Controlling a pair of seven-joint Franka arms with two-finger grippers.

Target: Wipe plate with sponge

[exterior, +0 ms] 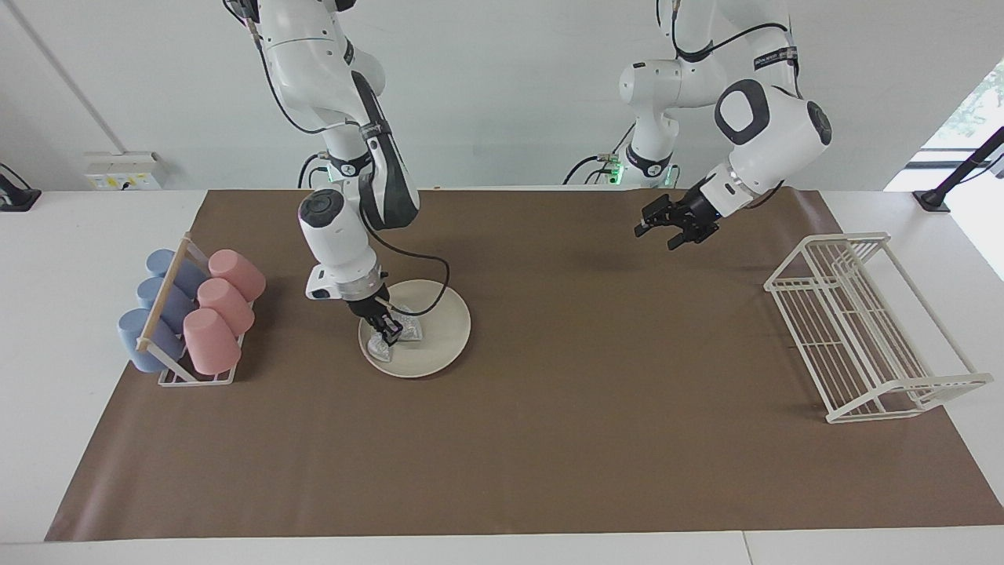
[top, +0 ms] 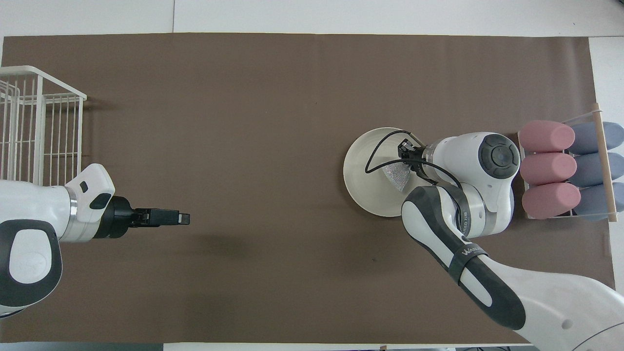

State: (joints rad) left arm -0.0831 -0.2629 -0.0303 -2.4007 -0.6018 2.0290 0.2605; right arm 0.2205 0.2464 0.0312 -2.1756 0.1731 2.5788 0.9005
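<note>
Right gripper [exterior: 390,330] on sponge [exterior: 406,325] — plate [exterior: 447,333] partly arm-hidden.

A brown mat [exterior: 549,439] covers the surface. A white wire rack [exterior: 867,329] sits at the left arm's end. Pink cups [exterior: 223,310] and blue cups [exterior: 157,306] lie in a small holder [exterior: 169,294] at the right arm's end.

In the overhead view the right arm's wrist covers the edge of the plate [top: 363,170] at right of centre and most of the sponge [top: 397,175]. The white wire rack [top: 41,124] is cut off by the left edge, and the blue cups [top: 592,165] partly by the right edge.
</note>
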